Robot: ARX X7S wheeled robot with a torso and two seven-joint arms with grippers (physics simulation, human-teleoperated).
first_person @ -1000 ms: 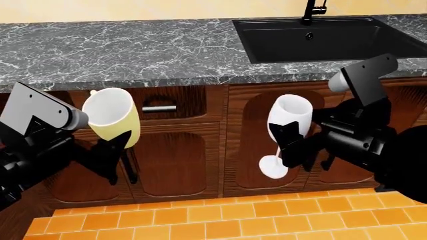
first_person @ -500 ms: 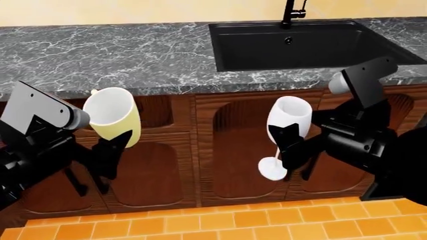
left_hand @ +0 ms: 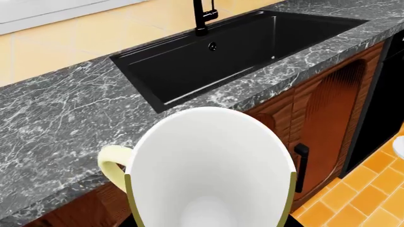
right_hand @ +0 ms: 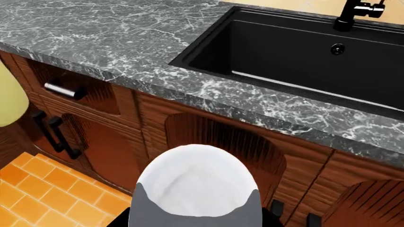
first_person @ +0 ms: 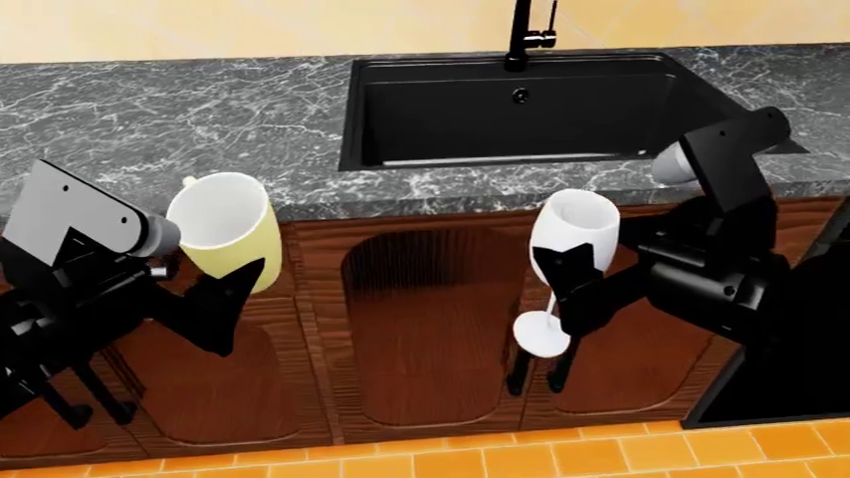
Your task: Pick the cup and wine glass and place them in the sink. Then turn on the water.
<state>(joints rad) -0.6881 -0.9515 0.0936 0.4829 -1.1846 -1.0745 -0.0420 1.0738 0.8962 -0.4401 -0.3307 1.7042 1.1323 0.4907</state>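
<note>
My left gripper is shut on the pale yellow cup, held in the air in front of the cabinets, left of the sink. The cup's white inside fills the left wrist view and hides the fingers. In my right gripper is the white wine glass, bowl up and foot down, below the counter edge in front of the sink. The glass bowl covers the jaws in the right wrist view. The sink basin is black with a faucet behind it.
Grey marble counter runs left of the sink. Wooden cabinet doors with black handles stand below. A dark opening is at the right. Orange floor tiles lie under the arms.
The view has shifted right along the counter, so the sink now sits nearer the middle. Both arms still hold the cup and the glass in the same pose.
</note>
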